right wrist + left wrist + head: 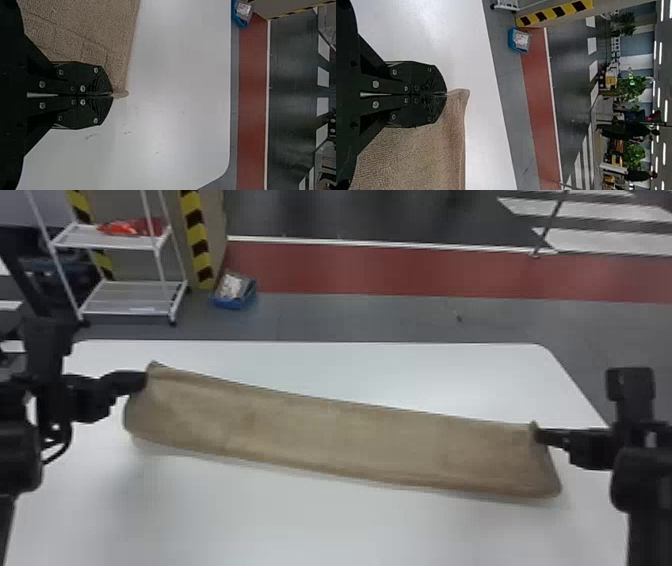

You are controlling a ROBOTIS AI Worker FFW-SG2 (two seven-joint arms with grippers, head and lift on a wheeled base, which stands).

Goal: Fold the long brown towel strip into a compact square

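The brown towel strip (340,435) stretches lengthwise across the white table, its left end farther back than its right end. At its left end my left gripper (142,381) is shut on the edge near the far corner. My right gripper (540,436) is shut on the right end, also close to the far corner. In the left wrist view the fingers of the left gripper (446,94) pinch the towel (427,154) at its corner. The right wrist view has the right gripper (112,95) closed on a small tip of the towel (87,31).
The white table (300,530) extends in front of and behind the towel. Beyond its far edge stand a white shelf rack (120,297) at the left and a blue box (234,292) on the floor.
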